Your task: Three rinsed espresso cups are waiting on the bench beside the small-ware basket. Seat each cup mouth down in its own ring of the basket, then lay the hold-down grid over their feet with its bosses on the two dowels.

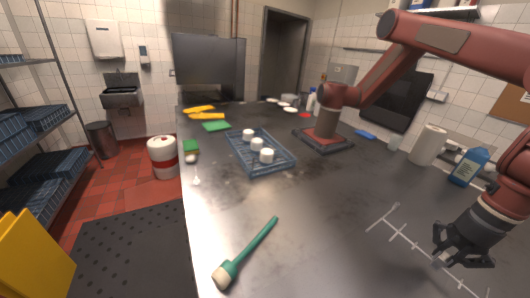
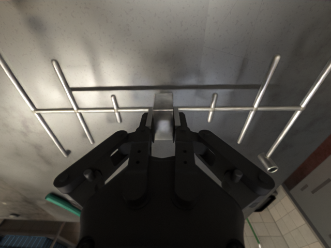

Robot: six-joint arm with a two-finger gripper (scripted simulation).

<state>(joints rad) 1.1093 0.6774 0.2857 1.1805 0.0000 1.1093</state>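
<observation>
Three white espresso cups point(image 1: 257, 144) sit mouth down in a row inside the blue small-ware basket point(image 1: 259, 152), far up the steel bench from my gripper. The wire hold-down grid point(image 1: 417, 245) is held just above the bench at the near right corner, and my gripper point(image 2: 163, 121) is down on it, closed on the flat metal tab point(image 2: 163, 117) at the middle of its long centre wire. Short cross wires branch off both sides of that wire, and a small tubular boss point(image 2: 268, 162) ends one outer wire.
A blue bottle point(image 1: 469, 166) and a white paper roll point(image 1: 427, 145) stand at the bench's right side. A green-handled brush point(image 1: 244, 253) lies near the front edge. Green and yellow boards point(image 1: 210, 118) lie behind the basket, at the bench's far left.
</observation>
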